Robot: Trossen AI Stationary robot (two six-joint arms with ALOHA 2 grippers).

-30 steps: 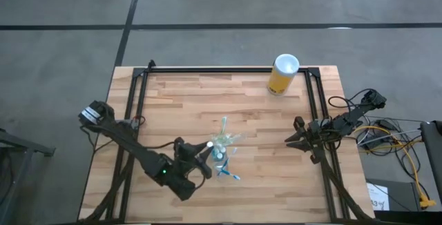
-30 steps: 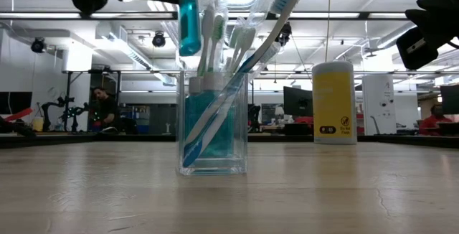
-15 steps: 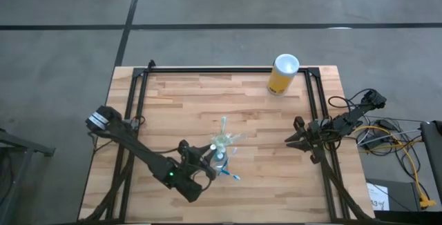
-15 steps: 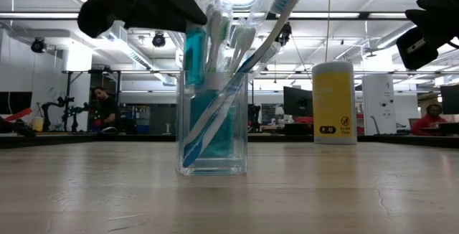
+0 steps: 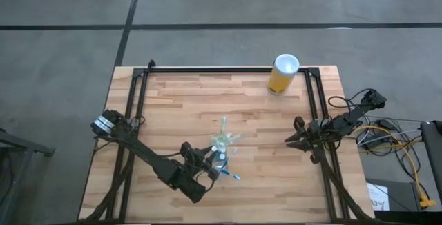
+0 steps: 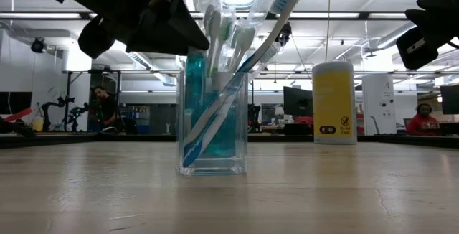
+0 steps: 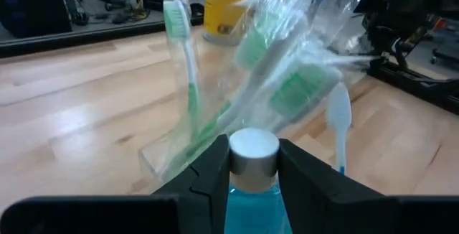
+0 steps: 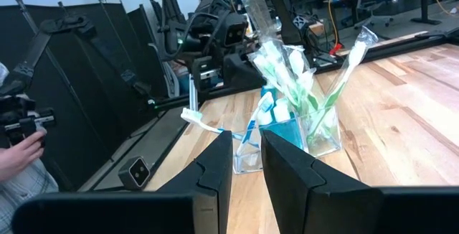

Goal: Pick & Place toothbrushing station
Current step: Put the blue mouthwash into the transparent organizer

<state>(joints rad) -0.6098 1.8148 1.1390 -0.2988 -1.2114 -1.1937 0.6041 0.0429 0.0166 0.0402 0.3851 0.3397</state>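
A small clear cup (image 6: 242,130) stands on the wooden table, a little nearer than its centre (image 5: 222,145). It holds several toothbrushes (image 6: 285,6), some in clear wrappers, and teal tubes with white caps. My left gripper (image 5: 206,164) is just left of the cup, shut on another teal tube (image 6: 193,72). That tube's lower part is inside the cup. A white-blue toothbrush (image 5: 228,175) juts out of the cup toward the near edge. My right gripper (image 5: 291,139) waits at the table's right side, its fingers a little apart (image 8: 247,164) with nothing between them. My left gripper pinches the teal tube between its two fingers (image 7: 215,168), by the white cap (image 7: 252,151). The fingers come from the table's left, nearly level and slanting a little down. The tube stands upright below the gripper, its lower part among the things in the cup (image 6: 195,119).
A tall yellow cylinder with a white top (image 5: 283,74) stands at the far right of the table. A black frame (image 5: 228,70) runs along the table's edges. Cables (image 5: 390,134) lie off the right side. People (image 6: 104,108) show in the room behind.
My left gripper has gone down and a little toward the cup with the teal tube. The tube hung above the cup's rim; now its lower part is inside the cup, still upright.
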